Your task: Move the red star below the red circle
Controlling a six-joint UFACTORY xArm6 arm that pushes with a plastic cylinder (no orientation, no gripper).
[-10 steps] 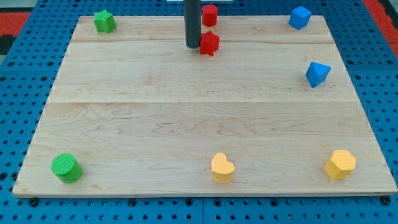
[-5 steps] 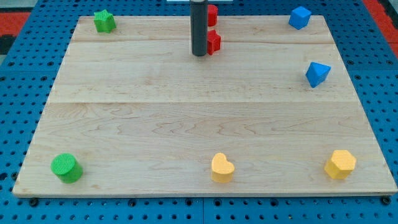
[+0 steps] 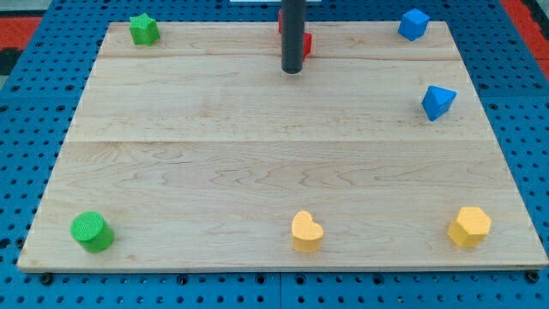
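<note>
My dark rod stands at the view's top centre, its tip [image 3: 292, 70] resting on the wooden board. The red star [image 3: 306, 45] is mostly hidden behind the rod; only a red sliver shows on the rod's right side, just above the tip. The red circle [image 3: 280, 21] is almost fully hidden behind the rod too, with a thin red edge showing at the rod's left, near the board's top edge. The star lies just below the circle, slightly to its right.
A green star [image 3: 143, 29] sits at top left, a blue cube [image 3: 413, 24] at top right, a blue triangular block [image 3: 438, 102] at right. Along the bottom: a green cylinder [image 3: 91, 232], a yellow heart [image 3: 306, 231], a yellow hexagon [image 3: 469, 227].
My rod has moved to the view's right and slightly down, now covering both red blocks. The red star has shifted a little right and up toward the circle.
</note>
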